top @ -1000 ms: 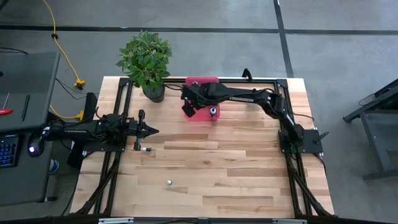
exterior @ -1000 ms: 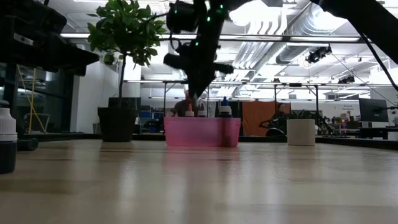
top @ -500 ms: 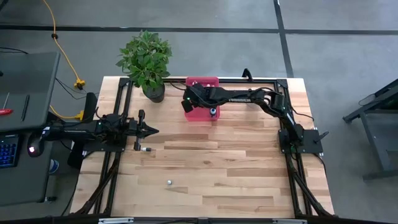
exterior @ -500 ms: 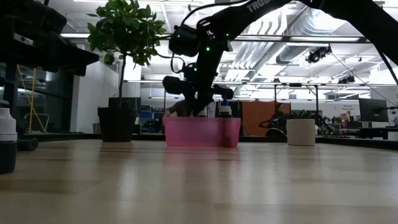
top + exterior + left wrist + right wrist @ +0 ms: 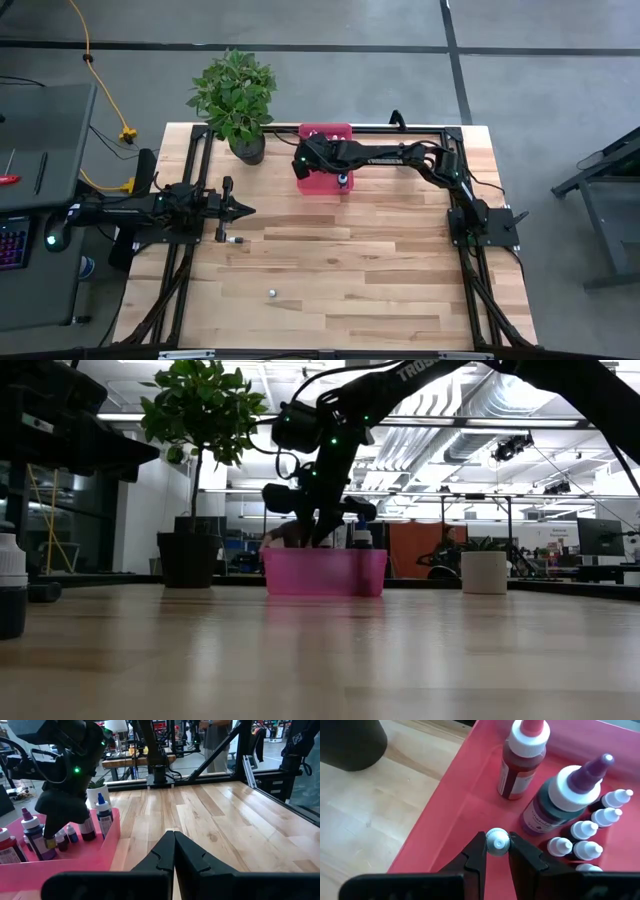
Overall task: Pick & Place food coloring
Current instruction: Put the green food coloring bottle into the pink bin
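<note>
The food coloring shows as bottles standing in a pink tray (image 5: 324, 160) at the table's far middle: a red one (image 5: 522, 760), a purple one (image 5: 565, 800) and several tiny white-capped ones (image 5: 590, 830). My right gripper (image 5: 497, 844) reaches down into the tray's left part (image 5: 318, 540) and is shut on one tiny bottle. Two more tiny bottles lie loose on the table (image 5: 237, 240) (image 5: 272, 293). My left gripper (image 5: 174, 837) waits shut at the table's left side (image 5: 245, 210), level and touching nothing. My right gripper pinches a tiny bottle by its white cap (image 5: 497, 840) between its two fingertips. The fingers slant down from above, from the table's right side. The cap points up toward the camera and hides the bottle's body. Whether the bottle stands on the tray floor I cannot tell.
A potted plant (image 5: 236, 100) stands just left of the tray at the far edge. A small white pot (image 5: 484, 572) shows behind the table's right part. A white-capped bottle (image 5: 10, 585) stands close to the low camera at the left. Bare wood lies in the table's middle and near part.
My right gripper has come down into the pink tray with the tiny bottle still between its fingers, and has rolled its wrist somewhat. Over the last half second it has kept still.
</note>
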